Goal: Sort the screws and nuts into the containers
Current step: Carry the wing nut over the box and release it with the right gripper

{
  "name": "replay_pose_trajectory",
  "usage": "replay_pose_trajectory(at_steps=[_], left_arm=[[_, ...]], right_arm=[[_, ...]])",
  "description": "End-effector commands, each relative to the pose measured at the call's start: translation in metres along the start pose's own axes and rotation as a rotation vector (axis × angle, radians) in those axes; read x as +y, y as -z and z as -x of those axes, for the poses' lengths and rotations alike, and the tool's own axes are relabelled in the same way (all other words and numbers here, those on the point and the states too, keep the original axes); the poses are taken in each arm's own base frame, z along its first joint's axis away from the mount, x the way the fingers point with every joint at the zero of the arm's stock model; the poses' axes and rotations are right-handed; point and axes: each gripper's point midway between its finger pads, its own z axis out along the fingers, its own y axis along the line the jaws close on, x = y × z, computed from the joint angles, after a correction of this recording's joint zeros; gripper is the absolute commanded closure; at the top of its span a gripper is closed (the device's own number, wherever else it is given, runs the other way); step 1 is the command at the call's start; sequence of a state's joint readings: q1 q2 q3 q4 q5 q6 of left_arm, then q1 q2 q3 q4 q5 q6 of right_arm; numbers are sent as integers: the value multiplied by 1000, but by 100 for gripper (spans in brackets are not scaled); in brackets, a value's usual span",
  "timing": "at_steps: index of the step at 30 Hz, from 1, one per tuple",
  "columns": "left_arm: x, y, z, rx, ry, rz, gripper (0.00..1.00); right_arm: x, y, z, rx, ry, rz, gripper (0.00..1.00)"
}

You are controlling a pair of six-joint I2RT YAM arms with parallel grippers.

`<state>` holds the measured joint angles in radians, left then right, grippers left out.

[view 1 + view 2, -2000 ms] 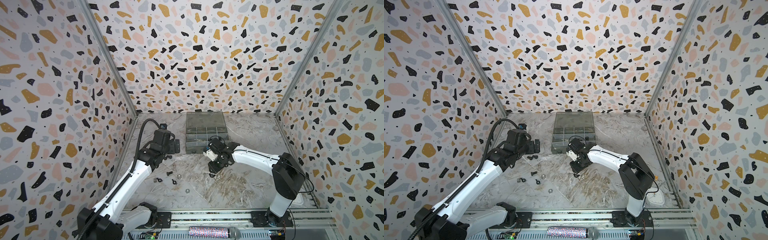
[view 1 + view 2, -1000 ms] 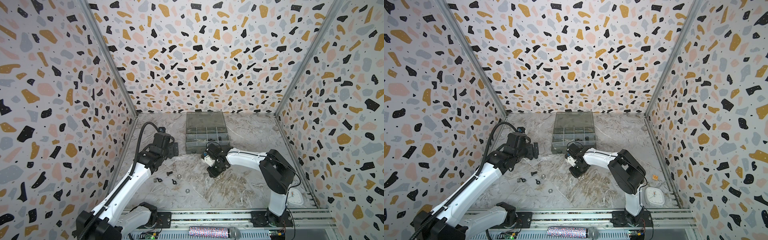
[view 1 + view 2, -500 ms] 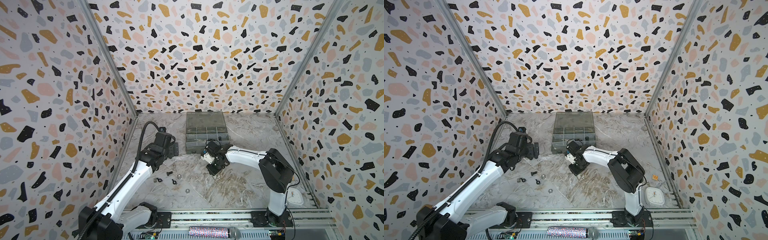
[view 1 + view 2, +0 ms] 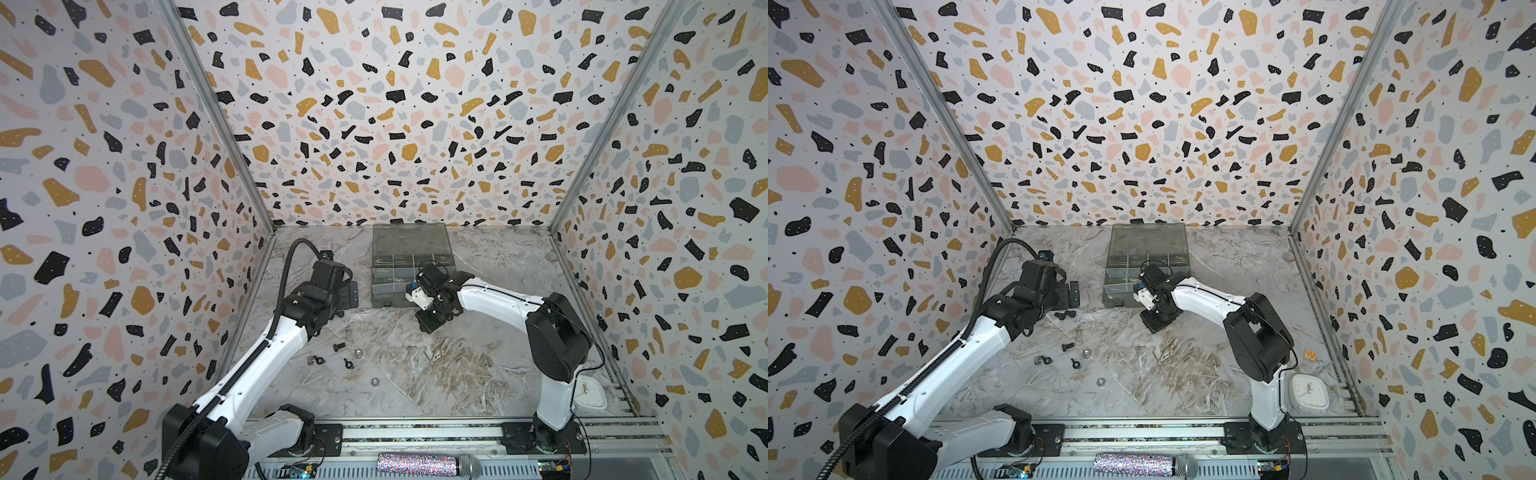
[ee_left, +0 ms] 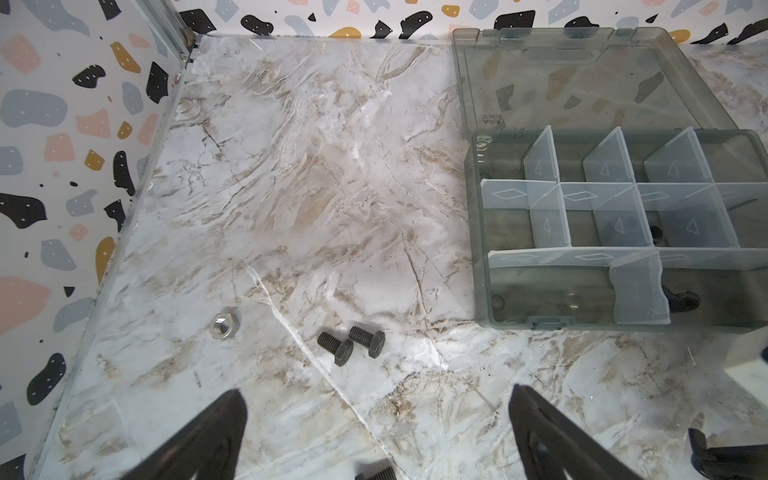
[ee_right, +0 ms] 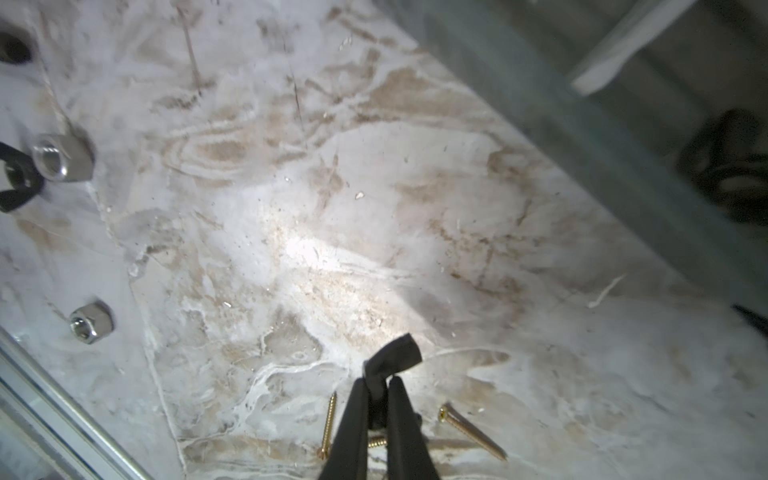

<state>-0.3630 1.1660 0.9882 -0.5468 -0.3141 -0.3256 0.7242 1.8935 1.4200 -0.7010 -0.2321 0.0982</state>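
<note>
Your right tool (image 6: 377,386) pressed together on black wing nut (image 6: 397,353), pinching one wing so body hangs free, likely for drop into smoky-grey translucent plastic organizer box (image 5: 482,249) nearby. Your left tool (image 5: 374,419) spread wide, poised near two black hex bolts (image 5: 351,343) on marble-patterned table (image 5: 332,166), probably next pick.

Two arms wore glossy white shells with black joint housings, left arm (image 4: 266,353) carried a ribbed black cable conduit (image 4: 286,266), right arm (image 4: 494,301) bore thin black wires (image 4: 505,291) and a white wrist block (image 4: 417,296) with blue connector, right gripper (image 6: 377,384) had slim black wedge fingers (image 6: 353,424).
</note>
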Motion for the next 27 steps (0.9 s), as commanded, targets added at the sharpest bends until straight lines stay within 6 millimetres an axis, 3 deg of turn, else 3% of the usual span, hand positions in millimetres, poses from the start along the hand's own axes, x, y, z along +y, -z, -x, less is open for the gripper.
replay_pose_trajectory(at_steps=[1, 10, 23, 27], left_arm=[[3, 3, 21, -55, 20, 24, 0], [-24, -2, 37, -58, 6, -108, 0], [-44, -16, 55, -43, -45, -154, 0], [-46, -20, 56, -28, -60, -148, 0]], right_arm=[[-14, 25, 18, -42, -19, -9, 95], [-59, 54, 63, -152, -100, -62, 95], [-116, 42, 68, -152, -209, -93, 93], [-123, 34, 66, -138, -227, -94, 83]])
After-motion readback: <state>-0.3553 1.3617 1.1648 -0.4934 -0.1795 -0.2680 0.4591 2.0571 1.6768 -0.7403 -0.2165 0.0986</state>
